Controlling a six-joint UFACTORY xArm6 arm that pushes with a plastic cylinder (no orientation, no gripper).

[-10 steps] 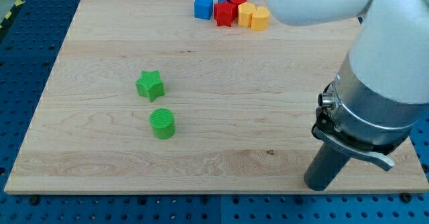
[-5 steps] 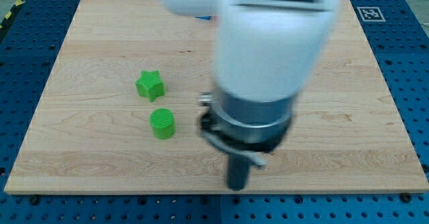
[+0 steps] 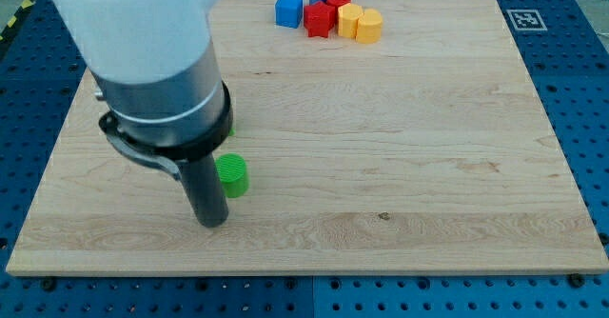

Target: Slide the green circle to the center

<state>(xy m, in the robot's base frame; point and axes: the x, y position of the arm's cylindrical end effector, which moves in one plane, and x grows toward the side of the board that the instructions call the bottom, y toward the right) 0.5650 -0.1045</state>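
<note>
The tip (image 3: 211, 223) is sitting just left-below the green circle (image 3: 231, 175), no fingers here, lining up a rightward push toward the bench (image 3: 400, 147) centre.

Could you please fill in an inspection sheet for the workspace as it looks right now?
Surface: light wooden board, flat, with a small dark knot low down.
Job's things: green circle in the board's left half, partly covered by the rod; green star mostly hidden behind the arm, only a sliver showing.
Clutter: blue, red, yellow and orange blocks bunched at the view's top edge, shapes hard to separate.
Pincer: none fitted; my tip rests just below and to the view's left of the green circle, and whether they touch cannot be told.
Cables: nothing seen.
Surroundings: blue perforated bench around the board; a printed marker at its top right corner.
</note>
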